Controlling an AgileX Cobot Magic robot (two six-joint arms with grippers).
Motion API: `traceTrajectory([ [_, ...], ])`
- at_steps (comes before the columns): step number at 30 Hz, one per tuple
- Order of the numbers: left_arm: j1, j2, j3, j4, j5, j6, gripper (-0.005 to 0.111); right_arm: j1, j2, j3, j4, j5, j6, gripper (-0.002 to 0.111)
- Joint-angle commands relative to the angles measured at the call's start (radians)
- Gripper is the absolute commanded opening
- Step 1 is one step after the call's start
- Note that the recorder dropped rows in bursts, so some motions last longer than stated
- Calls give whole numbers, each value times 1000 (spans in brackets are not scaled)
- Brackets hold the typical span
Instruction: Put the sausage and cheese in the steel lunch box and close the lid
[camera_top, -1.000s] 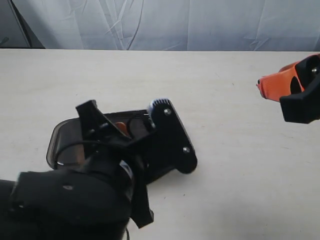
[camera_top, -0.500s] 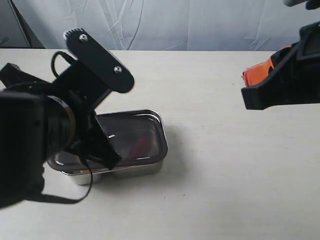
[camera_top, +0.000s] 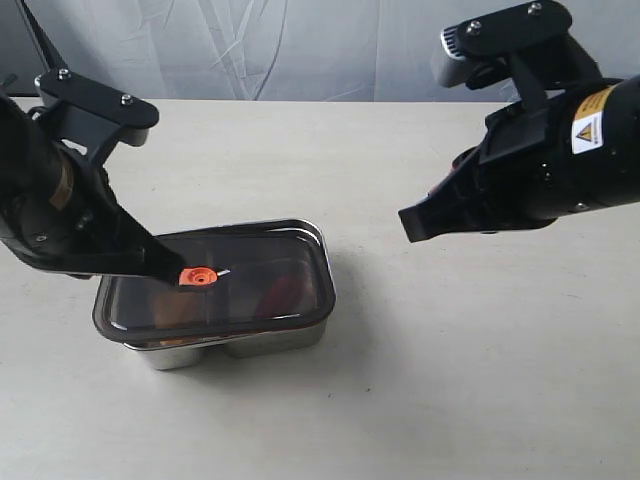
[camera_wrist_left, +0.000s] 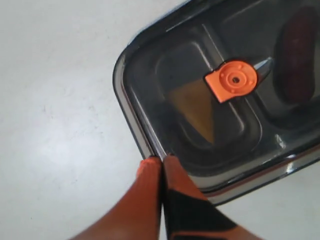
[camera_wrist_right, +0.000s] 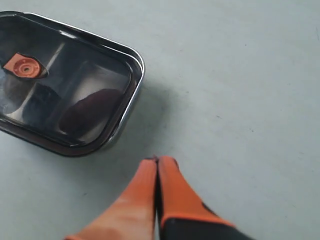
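The steel lunch box (camera_top: 240, 345) stands left of centre with the dark translucent lid (camera_top: 255, 270) lying on it and the orange valve (camera_top: 197, 276) on top. Through the lid I see the yellow cheese (camera_wrist_left: 197, 107) in one compartment and the red sausage (camera_wrist_right: 92, 112) in the other. My left gripper (camera_wrist_left: 161, 159) is shut and empty, its tips over the lid's (camera_wrist_left: 150, 75) rim. The right gripper (camera_wrist_right: 158, 160) is shut and empty above bare table, off to the right of the box (camera_wrist_right: 127, 107).
The left arm (camera_top: 60, 190) hangs over the box's left end. Right of the box, the right arm (camera_top: 530, 170) is raised above the table. A grey cloth backdrop (camera_top: 300, 50) closes off the far edge of the pale table (camera_top: 450, 380).
The left arm, which covered the box, has moved to the left, baring most of the lid. The right arm has come in from the right edge.
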Motion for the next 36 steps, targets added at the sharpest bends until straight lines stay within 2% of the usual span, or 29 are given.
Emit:
traceTrajectory([
  [1, 49, -8, -5, -148, 14, 147, 0, -4, 57, 5, 18, -42, 1, -1],
  [7, 49, -8, -5, -162, 32, 160, 0, -4, 118, 5, 39, -64, -4, -1],
  [11, 49, -8, -3, -141, 103, 162, 0, -4, 149, 5, 162, -80, -117, -1],
  [16, 49, -2, -3, -135, 99, 162, 0, -4, 195, -6, 299, -84, -235, -1],
  [36, 49, 173, -3, -147, 16, 162, 0, -4, 222, -46, 305, -64, -255, -1],
])
